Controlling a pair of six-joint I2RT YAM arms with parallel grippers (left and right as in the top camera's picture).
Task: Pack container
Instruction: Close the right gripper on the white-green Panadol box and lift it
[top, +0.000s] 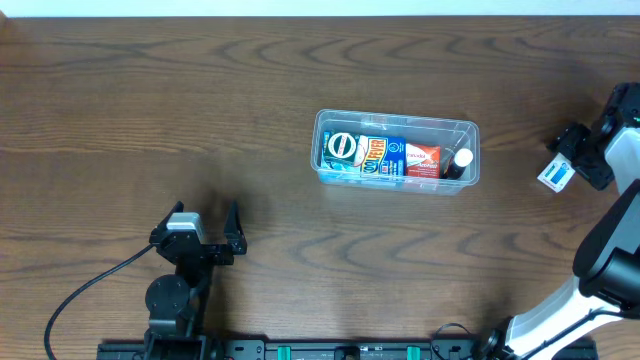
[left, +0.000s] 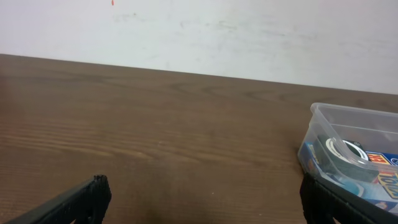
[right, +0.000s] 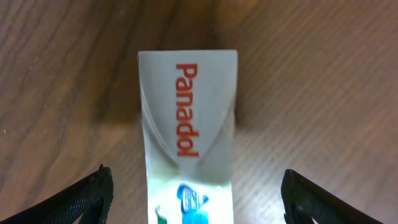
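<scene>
Dark wood-grain table (top: 150, 100), pale wall behind. Container (top: 400, 117) sits a little right of table centre, upright and open-topped, holding a blue carton (top: 360, 153), a red packet (top: 422, 160) and a small bottle (top: 458, 162).

Judgement: thin clear plastic, light, walls likely to flex, surface slick. Best taken at the rim or a short end wall, or merely steadied.

Left jaws spread wide, empty, well apart from the container, which lies at their 2 o'clock in the overhead view. Right jaws also spread, straddling a white Panadol box (right: 186, 124) on the table without touching it. Container at their 9 o'clock; the box lies at the container's 3 o'clock.
</scene>
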